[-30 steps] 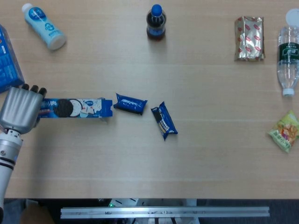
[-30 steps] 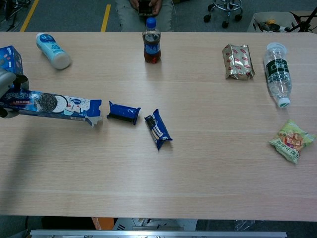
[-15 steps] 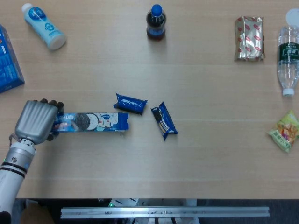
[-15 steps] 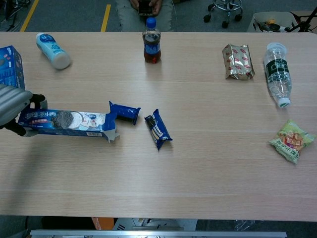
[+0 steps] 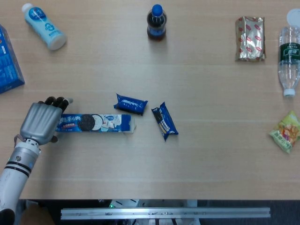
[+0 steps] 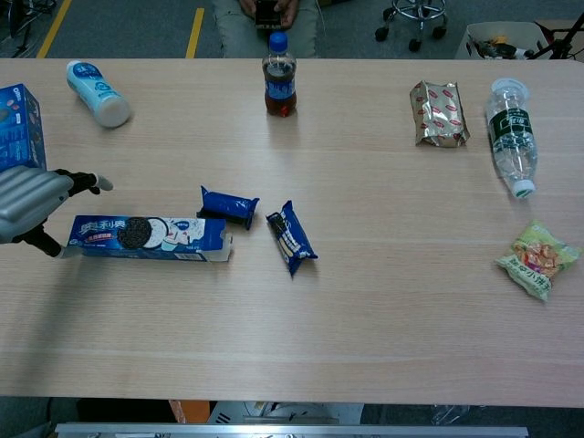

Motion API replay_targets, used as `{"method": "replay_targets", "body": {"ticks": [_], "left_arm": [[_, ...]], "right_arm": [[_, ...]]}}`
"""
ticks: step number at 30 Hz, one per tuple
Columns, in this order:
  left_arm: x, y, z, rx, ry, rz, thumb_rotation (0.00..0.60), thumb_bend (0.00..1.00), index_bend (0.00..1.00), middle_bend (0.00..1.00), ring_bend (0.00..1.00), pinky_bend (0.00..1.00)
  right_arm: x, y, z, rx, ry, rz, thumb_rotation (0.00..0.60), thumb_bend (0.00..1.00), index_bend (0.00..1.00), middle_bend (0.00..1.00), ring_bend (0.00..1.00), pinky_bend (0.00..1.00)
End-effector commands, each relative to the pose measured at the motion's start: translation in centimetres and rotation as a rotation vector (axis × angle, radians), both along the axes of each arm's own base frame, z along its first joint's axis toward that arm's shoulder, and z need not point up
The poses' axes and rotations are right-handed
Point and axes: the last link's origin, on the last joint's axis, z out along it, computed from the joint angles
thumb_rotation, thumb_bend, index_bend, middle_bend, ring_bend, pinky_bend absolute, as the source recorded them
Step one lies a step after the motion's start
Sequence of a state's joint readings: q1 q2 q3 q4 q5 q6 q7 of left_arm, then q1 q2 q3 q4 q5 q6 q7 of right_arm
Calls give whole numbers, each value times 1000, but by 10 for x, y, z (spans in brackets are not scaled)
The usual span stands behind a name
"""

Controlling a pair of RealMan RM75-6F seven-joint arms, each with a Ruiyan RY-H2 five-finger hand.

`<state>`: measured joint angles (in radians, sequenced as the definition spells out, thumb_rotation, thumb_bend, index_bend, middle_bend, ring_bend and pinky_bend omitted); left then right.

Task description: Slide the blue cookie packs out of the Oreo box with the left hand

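Observation:
The long blue Oreo box (image 5: pixel 96 123) (image 6: pixel 146 234) lies flat on the table, its open flap end pointing right. My left hand (image 5: pixel 41 122) (image 6: pixel 32 205) is at the box's left end with its fingers spread above it and the thumb by its corner; it grips nothing. Two blue cookie packs lie outside the box: one (image 5: pixel 131 104) (image 6: pixel 228 207) just behind the flap end, the other (image 5: pixel 164 121) (image 6: pixel 291 237) slanted further right. My right hand is out of both views.
A white milk bottle (image 5: pixel 44 26) and a blue carton (image 5: pixel 8 61) lie at the far left. A cola bottle (image 5: pixel 156 22) stands at the back centre. A gold pack (image 5: pixel 250 38), a water bottle (image 5: pixel 290 54) and a green snack bag (image 5: pixel 286 132) occupy the right.
My left hand brought the Oreo box rightward and nearer the front, set it flat on the table, and spread its fingers off it. The two loose packs stayed put.

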<state>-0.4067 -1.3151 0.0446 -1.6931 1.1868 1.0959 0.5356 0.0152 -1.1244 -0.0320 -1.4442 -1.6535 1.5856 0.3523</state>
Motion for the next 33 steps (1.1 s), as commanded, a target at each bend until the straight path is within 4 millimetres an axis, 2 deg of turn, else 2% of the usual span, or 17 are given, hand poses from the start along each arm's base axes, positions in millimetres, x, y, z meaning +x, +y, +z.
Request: {"method": "replay_targets", "body": {"ticks": [1,10,16,20,33], "left_arm": [[0,1,3,15,-5,4,600,168,97,156,150,361],[4,1,35,207,-37,-43,600,168,116,157,147,331],[-1,-12,55,300,-44,-44,600,168,186,182,153,331],[-4,-24,67,348,-64,-42,600,168,195,191,156,331],[-10,-49,86,449,-122,-66,600,168,207,217,172,331]], "right_arm": [[0,0,0,1,0,0,600,82,418,437,476,439],[2,-6,-6,15,-11,13,600,82,418,437,477,439],[8,-11,-8,9,20,38,600,82,418,437,477,439],[6,-11,-6,-8,38,20,600,82,418,437,477,439],[5,-7,-5,-6,26,1,600,82,418,437,477,439]]}}
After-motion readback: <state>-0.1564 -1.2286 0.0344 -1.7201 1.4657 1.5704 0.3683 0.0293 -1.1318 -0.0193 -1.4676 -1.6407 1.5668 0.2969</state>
